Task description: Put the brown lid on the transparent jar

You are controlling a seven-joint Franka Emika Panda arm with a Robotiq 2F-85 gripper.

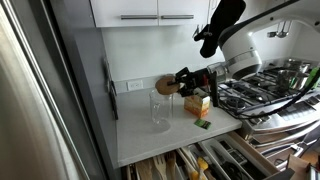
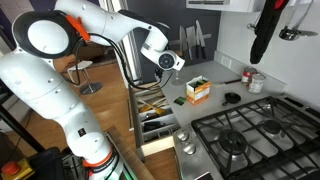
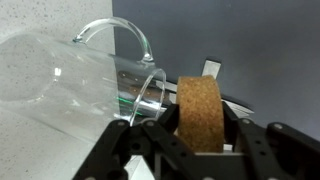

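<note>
Tool [image 3: 198,140] closed on the brown lid [image 3: 200,110], which is gripped edge-on in the wrist view. In an exterior view, the transparent jar [image 1: 160,112] stands upright on the white worktop [image 1: 140,140]. The lid is held just above the jar's mouth and is not seated; contact cannot be confirmed. An orange-yellow box [image 1: 197,103] stands near the jar on its right, and a gas hob [image 1: 265,90] lies beyond that.

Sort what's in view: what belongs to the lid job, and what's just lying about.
For the job:
lid
jar
gripper, shut on the lid

Lying about:
orange box
small green thing
stove
</note>
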